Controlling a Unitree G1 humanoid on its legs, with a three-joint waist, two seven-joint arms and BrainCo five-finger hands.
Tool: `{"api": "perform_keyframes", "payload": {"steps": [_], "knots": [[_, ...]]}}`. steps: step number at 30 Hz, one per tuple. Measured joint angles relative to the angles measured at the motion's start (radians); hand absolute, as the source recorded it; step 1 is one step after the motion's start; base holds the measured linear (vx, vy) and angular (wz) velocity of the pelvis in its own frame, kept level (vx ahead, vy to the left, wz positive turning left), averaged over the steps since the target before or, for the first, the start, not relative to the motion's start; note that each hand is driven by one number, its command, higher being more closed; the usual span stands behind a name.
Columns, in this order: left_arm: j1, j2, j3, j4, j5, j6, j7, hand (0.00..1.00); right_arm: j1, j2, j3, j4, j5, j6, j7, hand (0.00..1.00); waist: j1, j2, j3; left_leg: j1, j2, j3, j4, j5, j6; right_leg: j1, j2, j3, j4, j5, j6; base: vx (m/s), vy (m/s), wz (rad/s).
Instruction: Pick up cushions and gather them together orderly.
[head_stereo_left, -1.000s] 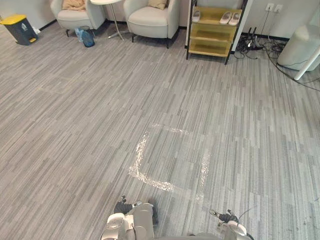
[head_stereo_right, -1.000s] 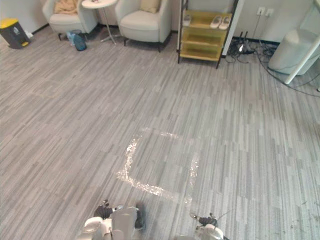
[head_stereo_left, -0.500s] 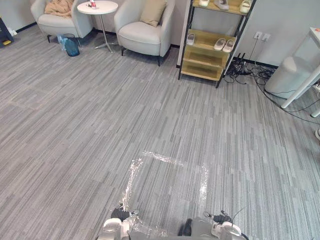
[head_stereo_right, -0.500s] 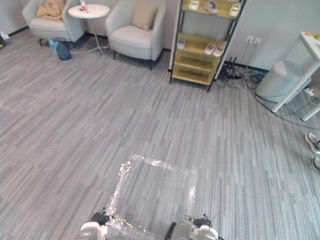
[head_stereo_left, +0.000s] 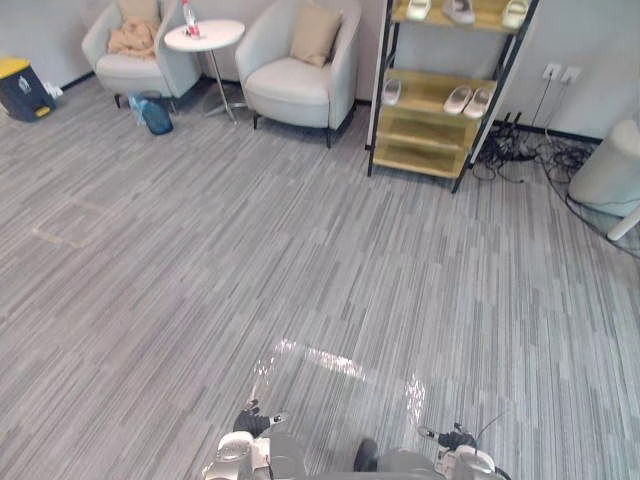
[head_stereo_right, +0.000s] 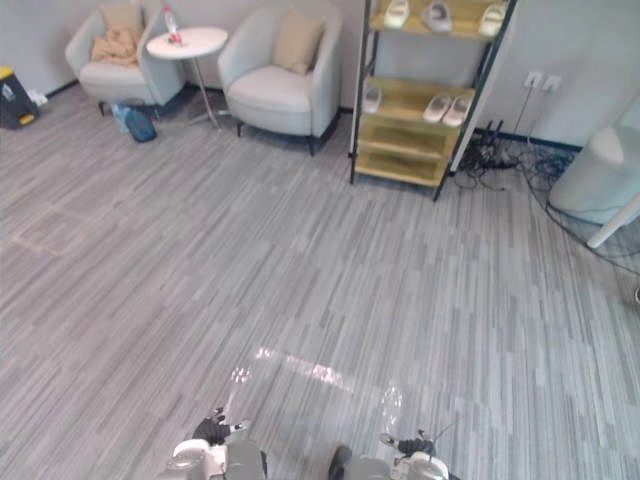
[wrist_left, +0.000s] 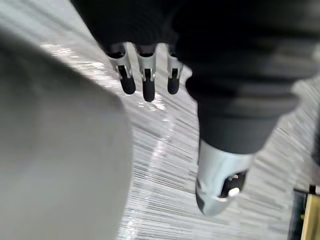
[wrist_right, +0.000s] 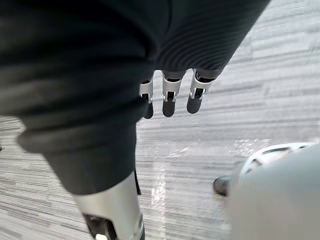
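Far ahead, near top centre, the tan square fabric cushion (head_stereo_left: 315, 34) is sitting; left hand and right hand, seemingly nearer, are hanging straight-fingered, empty.

Seating at the far wall.
The left cushion (head_stereo_left: 138, 10) lies on the left armchair (head_stereo_left: 128, 68), the right cushion (head_stereo_left: 314, 35) on the right armchair (head_stereo_left: 295, 85), a side table (head_stereo_left: 204, 35) between them; a shoe rack (head_stereo_left: 420, 128) stands right of them, a bin (head_stereo_left: 20, 88) far left, tape marks (head_stereo_left: 335, 362) nearest me.
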Motion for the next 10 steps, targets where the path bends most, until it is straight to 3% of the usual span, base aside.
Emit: {"api": "perform_keyframes", "payload": {"steps": [1, 2, 5, 10], "knots": [[0.0, -0.001, -0.004, 0.001, -0.002, 0.0, 0.0, 0.0, 0.0, -0.005, 0.001, 0.004, 0.0, 0.0, 0.0, 0.0, 0.006, 0.003, -0.002, 0.022, -0.038, -0.059, -0.154, 0.081, -0.012, 0.01, 0.004, 0.035, 0.005, -0.006, 0.009, 0.35, 0.096, -1.1], [0.0, 0.003, -0.006, 0.008, -0.001, 0.0, 0.001, 0.0, 0.005, -0.001, 0.007, 0.008, -0.005, 0.002, 0.0, 0.0, 0.019, -0.003, -0.007, 0.064, -0.062, -0.062, -0.198, 0.143, 0.011, 0.026, 0.001, 0.084, 0.001, -0.012, 0.02, 0.34, 0.088, -0.89], [-0.003, 0.028, -0.028, 0.024, 0.001, 0.001, -0.003, 0.0, 0.038, 0.009, 0.016, 0.008, -0.02, 0.006, 0.001, 0.0, 0.007, -0.055, -0.037, 0.11, -0.099, -0.042, -0.233, 0.132, 0.03, 0.053, -0.044, 0.1, -0.016, -0.03, 0.052, 0.35, 0.082, -0.2], [-0.002, 0.046, -0.045, 0.057, 0.001, 0.004, -0.002, 0.0, 0.059, 0.019, -0.011, 0.012, -0.021, 0.009, 0.002, 0.0, 0.009, -0.078, -0.068, 0.17, -0.144, -0.043, -0.311, 0.139, 0.044, 0.086, -0.08, 0.112, -0.053, -0.027, 0.063, 0.19, 0.064, 0.03]]}}
